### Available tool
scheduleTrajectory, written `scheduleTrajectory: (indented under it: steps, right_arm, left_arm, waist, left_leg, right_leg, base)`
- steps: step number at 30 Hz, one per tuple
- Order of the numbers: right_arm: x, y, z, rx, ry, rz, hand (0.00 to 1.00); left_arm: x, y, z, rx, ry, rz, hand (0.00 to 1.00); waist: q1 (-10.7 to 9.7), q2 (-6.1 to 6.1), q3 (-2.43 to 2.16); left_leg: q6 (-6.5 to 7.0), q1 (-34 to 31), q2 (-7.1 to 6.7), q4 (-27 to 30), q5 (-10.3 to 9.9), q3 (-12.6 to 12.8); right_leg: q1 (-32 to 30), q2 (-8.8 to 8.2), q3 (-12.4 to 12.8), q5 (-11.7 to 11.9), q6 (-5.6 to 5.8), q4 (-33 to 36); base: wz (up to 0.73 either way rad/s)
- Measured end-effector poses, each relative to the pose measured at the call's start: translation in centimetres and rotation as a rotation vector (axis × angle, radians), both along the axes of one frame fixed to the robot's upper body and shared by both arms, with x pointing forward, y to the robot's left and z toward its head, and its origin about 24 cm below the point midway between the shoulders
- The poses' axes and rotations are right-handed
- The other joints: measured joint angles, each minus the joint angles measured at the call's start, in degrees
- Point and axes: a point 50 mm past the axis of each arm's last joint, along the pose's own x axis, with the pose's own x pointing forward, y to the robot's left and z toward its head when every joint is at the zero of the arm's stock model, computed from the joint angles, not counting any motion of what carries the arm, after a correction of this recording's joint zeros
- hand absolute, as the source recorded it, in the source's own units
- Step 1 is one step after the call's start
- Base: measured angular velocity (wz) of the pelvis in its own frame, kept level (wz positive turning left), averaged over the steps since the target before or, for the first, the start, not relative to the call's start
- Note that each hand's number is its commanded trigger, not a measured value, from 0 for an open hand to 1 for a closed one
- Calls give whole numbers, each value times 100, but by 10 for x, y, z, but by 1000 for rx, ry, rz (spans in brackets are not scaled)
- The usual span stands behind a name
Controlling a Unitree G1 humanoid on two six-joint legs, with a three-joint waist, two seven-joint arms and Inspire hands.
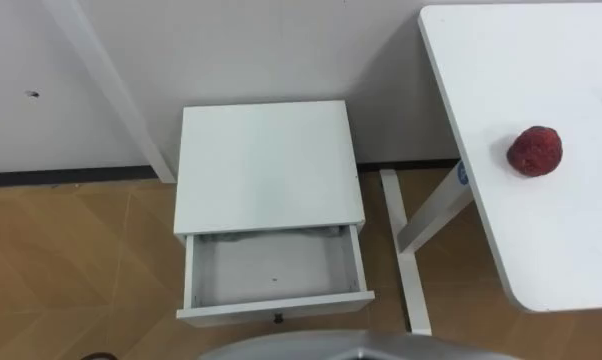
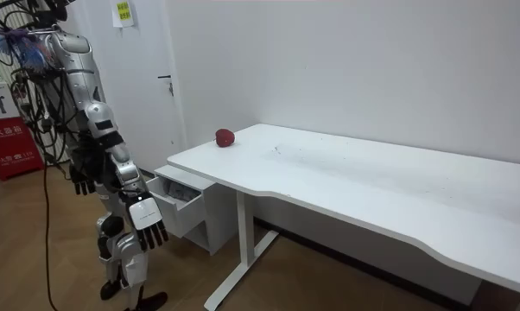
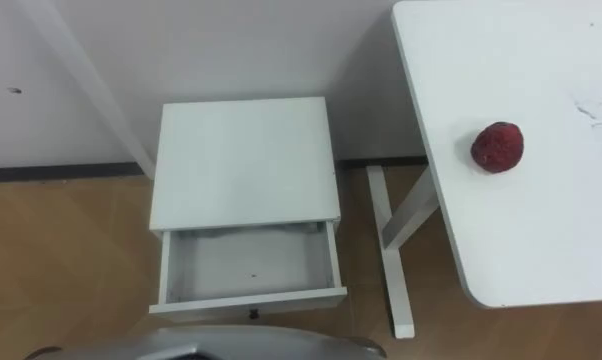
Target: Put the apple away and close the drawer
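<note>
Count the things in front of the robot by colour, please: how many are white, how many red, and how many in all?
White: 2, the table and the cabinet with its open drawer.
Red: 1, the apple on the table.
Total: 3.

Plain office-like room. A long white worktop (image 2: 372, 186) on metal legs and a small white drawer cabinet (image 1: 269, 165) stand against bare white walls (image 2: 372, 69), on wood-pattern flooring (image 1: 71, 260).
</note>
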Motion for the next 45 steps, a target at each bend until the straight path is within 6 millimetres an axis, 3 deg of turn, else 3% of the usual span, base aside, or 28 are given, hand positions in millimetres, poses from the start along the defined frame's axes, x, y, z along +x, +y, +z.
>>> scheduleTrajectory:
  steps: [5, 10, 21, 24, 29, 37, 43, 45]
  right_arm:
    - [0, 0, 0, -3, -8, -38, 0]
    - [-2, 3, -1, -14, -71, -284, 0]
    - [-5, -20, 7, -55, -416, -1528, 0]
    - [1, -34, 13, -85, -528, -1702, 0]
    - [17, -59, 29, -141, -657, -1834, 0]
    - [36, -84, 52, -247, -696, -1956, 0]
    - [59, -114, 89, -339, -804, -1960, 0]
    - [72, -129, 113, -419, -882, -1902, 0]
  left_arm:
    - [3, 0, 0, 2, -9, -2, 0]
    - [3, 1, 0, 23, -16, -3, 0]
    - [-12, 12, 4, 77, -55, 120, 0]
    - [-10, 15, 5, 85, -71, 124, 0]
    - [-8, 24, 9, 116, -101, 117, 0]
    - [-1, 33, 14, 157, -147, 99, 0]
    - [6, 37, 17, 171, -186, 97, 0]
    - [10, 38, 18, 175, -207, 94, 0]
  waist:
    - [-4, -1, 0]
    - [-3, 7, 3]
    - [-357, 5, 7]
    - [-432, 3, -5]
    - [-499, -53, -28]
    - [-551, -176, -30]
    - [-631, -151, -39]
    - [-651, -138, -33]
  left_leg:
    - [0, 0, 0, 13, 0, 1]
    - [-1, 37, 3, -17, -1, 34]
    - [-3, 191, 4, -103, -8, 167]
    - [1, 185, 3, -115, -10, 219]
    - [5, 193, 8, -92, -6, 292]
    - [11, 51, 11, -63, -3, 297]
    - [21, -25, 0, -69, 16, 312]
    - [21, -41, -2, -74, 16, 305]
  right_leg:
    - [0, 0, -12, 0, 0, 0]
    - [17, 1, 4, 2, -2, 1]
    - [60, -1, 25, 1, -2, 12]
    - [27, -6, 28, 1, -2, 34]
    - [7, -6, 86, 1, -3, 114]
    - [-148, -11, 85, 7, -18, 124]
    - [-226, -13, 91, 11, -24, 127]
    - [-241, -11, 99, 11, -23, 127]
  base:
    - [0]
    - [-2]
    - [-6]
    - [-9]
    - [-6]
    - [0]
    - [0]
    - [0]
